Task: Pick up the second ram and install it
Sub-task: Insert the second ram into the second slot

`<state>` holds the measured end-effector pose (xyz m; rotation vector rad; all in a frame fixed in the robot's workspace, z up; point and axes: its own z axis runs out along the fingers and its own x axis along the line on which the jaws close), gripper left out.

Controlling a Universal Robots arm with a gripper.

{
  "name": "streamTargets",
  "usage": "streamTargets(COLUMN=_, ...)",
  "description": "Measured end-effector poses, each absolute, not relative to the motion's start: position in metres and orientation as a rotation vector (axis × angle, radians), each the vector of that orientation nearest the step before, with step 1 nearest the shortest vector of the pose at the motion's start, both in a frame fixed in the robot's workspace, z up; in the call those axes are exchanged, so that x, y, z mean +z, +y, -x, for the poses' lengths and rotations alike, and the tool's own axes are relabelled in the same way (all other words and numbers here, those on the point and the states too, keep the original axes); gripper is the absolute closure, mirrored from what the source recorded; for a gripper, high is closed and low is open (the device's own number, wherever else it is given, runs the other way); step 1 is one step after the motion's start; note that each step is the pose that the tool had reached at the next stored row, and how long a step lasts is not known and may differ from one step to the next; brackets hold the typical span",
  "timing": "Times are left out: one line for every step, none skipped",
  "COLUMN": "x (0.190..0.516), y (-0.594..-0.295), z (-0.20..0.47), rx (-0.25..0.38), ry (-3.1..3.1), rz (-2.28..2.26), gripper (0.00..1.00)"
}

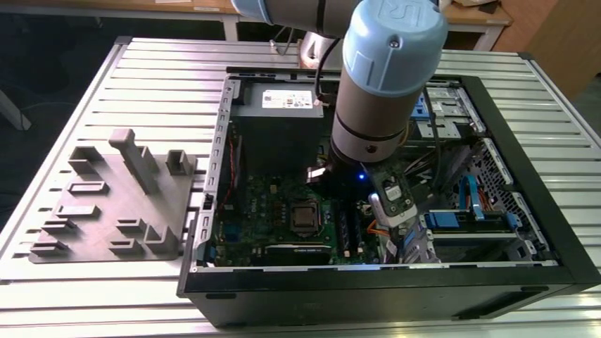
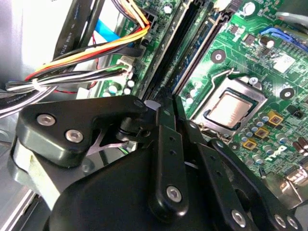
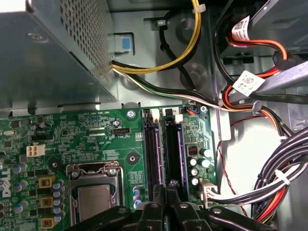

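My gripper (image 3: pixel 169 186) is low inside the open computer case (image 1: pixel 526 274), over the long memory slots of the green motherboard (image 3: pixel 72 130). Its two dark fingers are drawn close together on the second ram (image 3: pixel 172 149), a thin dark strip seen edge-on that lies along the slot nearer the cable side. In the second wrist view the gripper (image 2: pixel 161 103) ends at the same dark strip, the second ram (image 2: pixel 180 53), which runs away from the fingers. Whether the strip is fully down in its slot I cannot tell. In the exterior view the arm's wrist (image 1: pixel 376 134) hides the fingers.
The silver processor socket (image 3: pixel 94 199) lies beside the slots. A bundle of coloured cables (image 3: pixel 269 192) crowds the other side. The metal power supply (image 3: pixel 48 48) stands at the slots' far end. A grey plastic block with raised holders (image 1: pixel 112 204) rests on the table at the exterior view's left.
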<state>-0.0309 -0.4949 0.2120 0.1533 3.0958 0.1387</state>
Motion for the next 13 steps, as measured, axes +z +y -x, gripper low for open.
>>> streamTargets(x=0.212, y=-0.495, z=0.031, rx=0.138, ry=3.096, rz=-0.153, gripper=0.84)
streamTargets(x=0.212, y=-0.495, z=0.031, rx=0.138, ry=3.096, rz=-0.153, gripper=0.84)
streamTargets(x=0.212, y=-0.495, z=0.031, rx=0.137, ry=3.096, rz=-0.153, gripper=0.84)
streamTargets(x=0.213, y=-0.495, z=0.031, rx=0.138, ry=3.096, rz=-0.153, gripper=0.84)
streamTargets(x=0.215, y=-0.495, z=0.031, rx=0.138, ry=3.096, rz=-0.153, gripper=0.84)
streamTargets(x=0.218, y=-0.495, z=0.031, rx=0.138, ry=3.096, rz=-0.153, gripper=0.84)
streamTargets(x=0.222, y=-0.495, z=0.031, rx=0.137, ry=3.096, rz=-0.153, gripper=0.84)
streamTargets(x=0.225, y=-0.495, z=0.031, rx=0.138, ry=3.096, rz=-0.153, gripper=0.84)
streamTargets(x=0.229, y=-0.495, z=0.031, rx=0.137, ry=3.096, rz=-0.153, gripper=0.84)
streamTargets(x=0.233, y=-0.495, z=0.031, rx=0.138, ry=3.096, rz=-0.153, gripper=0.84)
streamTargets(x=0.237, y=-0.495, z=0.031, rx=0.138, ry=3.096, rz=-0.153, gripper=0.84)
streamTargets(x=0.241, y=-0.495, z=0.031, rx=0.137, ry=3.096, rz=-0.153, gripper=0.84)
streamTargets(x=0.244, y=-0.495, z=0.031, rx=0.137, ry=3.096, rz=-0.153, gripper=0.84)
